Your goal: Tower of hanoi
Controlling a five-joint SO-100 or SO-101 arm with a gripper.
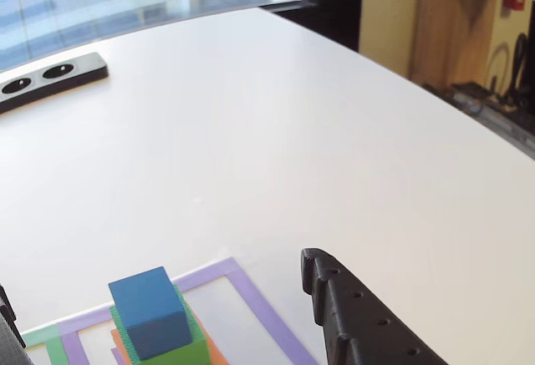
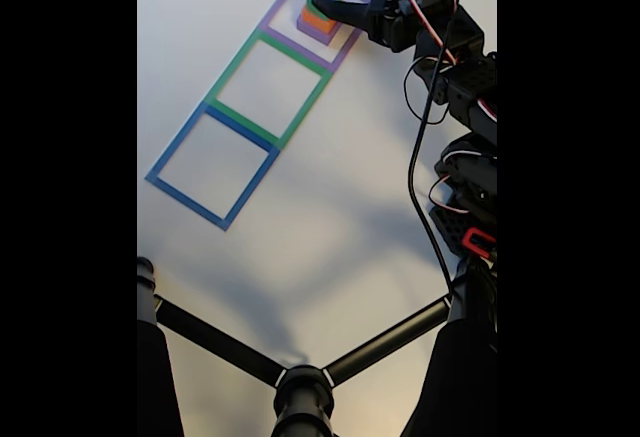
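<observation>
Stack stands assembled inside the purple tape square [image 2: 312,15] at the far end of the tabletop [image 1: 251,131]: blue cube [image 1: 150,311] on top, green cube [image 1: 191,348] under it, orange block [image 1: 216,352] below that; the purple slab [image 2: 310,34] shows as a thin edge at the base in the fixed view. Green tape square [image 2: 268,90] and blue tape square [image 2: 212,165] sit in line on the near side of it, both bare. End effector [image 2: 322,4] is at the stack, jaws wide: in the other view one black toothed finger [image 1: 351,315] stands well right of the blue cube, the second finger [image 1: 7,315] just shows at the left edge, so the cube lies between them with room on both sides, nothing gripped. Arm [image 2: 450,67] reaches in from the right of the fixed view, folded at the elbow, wrist pitched toward the stack, cables trailing along the links. Step in hand looks like the first move, lifting the blue cube. To do it well: centre the cube between the fingers, come down only as deep as the cube's own height so the tips do not catch the green cube, close squarely on opposite flat faces, and go easy, since foam gives. Lift straight up before any sideways travel, or the lower blocks may be dragged off square. A black socket strip [image 1: 50,77] lies far back, out of the way.
</observation>
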